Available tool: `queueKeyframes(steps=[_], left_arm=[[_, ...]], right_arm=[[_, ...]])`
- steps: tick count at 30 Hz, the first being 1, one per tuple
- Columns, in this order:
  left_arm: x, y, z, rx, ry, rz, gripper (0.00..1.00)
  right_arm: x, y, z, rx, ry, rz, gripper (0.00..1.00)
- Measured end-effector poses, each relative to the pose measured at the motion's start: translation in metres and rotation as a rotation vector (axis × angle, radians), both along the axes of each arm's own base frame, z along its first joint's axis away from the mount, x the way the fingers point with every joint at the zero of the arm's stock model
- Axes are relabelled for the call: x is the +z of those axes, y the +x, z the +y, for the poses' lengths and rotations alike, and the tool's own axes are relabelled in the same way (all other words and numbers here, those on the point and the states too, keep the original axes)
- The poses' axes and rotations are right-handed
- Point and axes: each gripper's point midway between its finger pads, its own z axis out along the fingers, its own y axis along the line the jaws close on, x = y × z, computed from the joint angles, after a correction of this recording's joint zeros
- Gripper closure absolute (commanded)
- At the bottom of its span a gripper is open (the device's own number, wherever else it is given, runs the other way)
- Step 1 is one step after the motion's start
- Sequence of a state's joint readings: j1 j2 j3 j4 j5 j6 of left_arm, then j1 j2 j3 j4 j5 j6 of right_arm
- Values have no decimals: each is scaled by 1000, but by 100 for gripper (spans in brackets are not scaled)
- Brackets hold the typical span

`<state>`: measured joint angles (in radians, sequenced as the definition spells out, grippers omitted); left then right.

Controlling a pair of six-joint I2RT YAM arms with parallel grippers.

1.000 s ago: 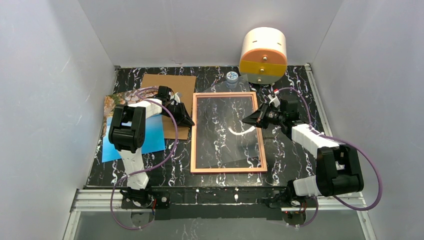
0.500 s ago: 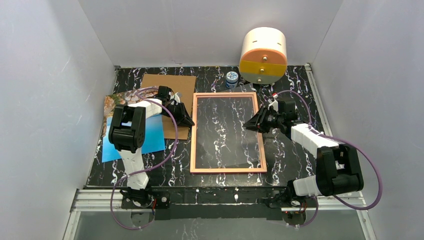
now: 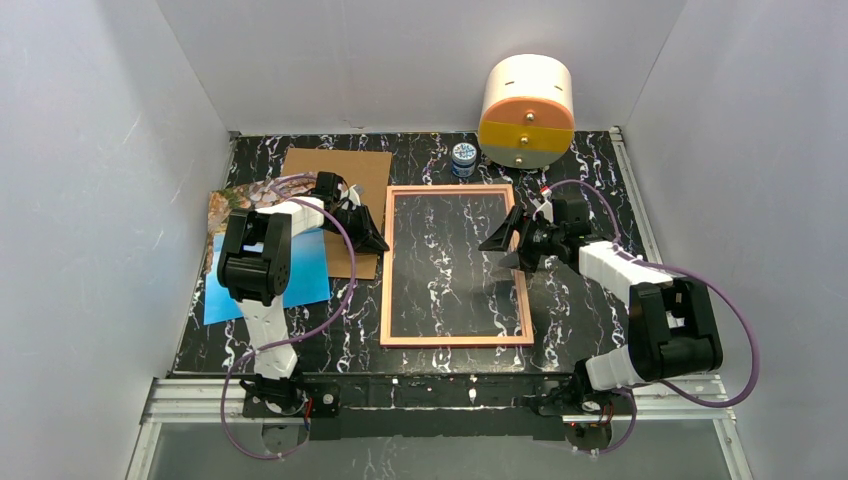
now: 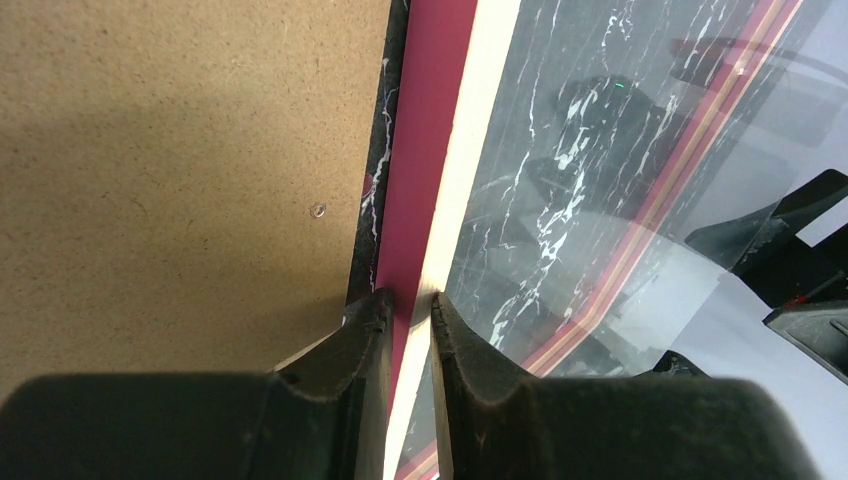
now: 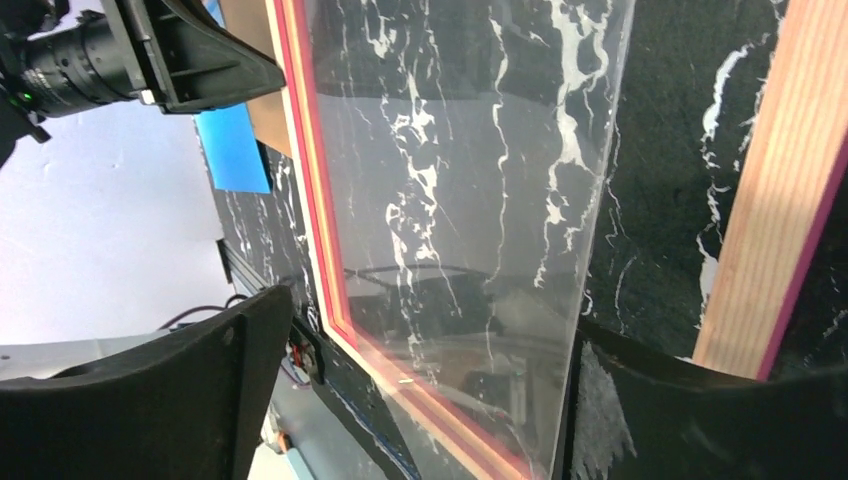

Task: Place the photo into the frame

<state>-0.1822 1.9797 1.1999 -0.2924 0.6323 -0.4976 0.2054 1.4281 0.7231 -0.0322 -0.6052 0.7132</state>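
Jaws of the left gripper [image 4: 410, 315] are pinching the left rim of the frame [image 4: 430, 100], almost pressed together around it. Far over on the left, the photo [image 3: 225, 295] is lying flat on the table [image 3: 590, 180] with its picture side up, partly under the left arm and well outside the frame. Right beside it, the brown cardboard board [image 3: 335, 170] is lying flat too. In the middle, the frame is holding only its clear pane [image 5: 460, 180], and the black table is showing through. On the right, the right gripper [image 5: 430, 325] is keeping its jaws spread wide, with the pane's edge running between them. I cannot tell if they are touching it. I think the job is only starting. The photo is not yet in the frame, and someone is going to have to pick it up and lay it in.
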Motion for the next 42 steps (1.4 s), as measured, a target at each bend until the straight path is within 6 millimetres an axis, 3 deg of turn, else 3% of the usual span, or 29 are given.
queueKeyframes(steps=[6, 12, 16, 21, 31, 37, 42], left_arm=[[0, 0, 0, 0, 0, 1, 89], [0, 0, 0, 0, 1, 2, 88], [0, 0, 0, 0, 1, 2, 88], [0, 0, 0, 0, 1, 2, 87], [1, 0, 0, 0, 3, 3, 86], [1, 0, 0, -2, 6, 4, 83], [1, 0, 0, -3, 6, 8, 81]], right_arm=[[-5, 0, -8, -11, -65, 21, 1], [-8, 3, -20, -51, -161, 60, 5], [-23, -1, -26, -63, -203, 122, 9], [-44, -10, -32, -77, -250, 223, 6], [-36, -9, -46, -124, -351, 242, 6], [-26, -11, -57, -157, -403, 214, 16], [-37, -12, -62, -148, -448, 222, 22]])
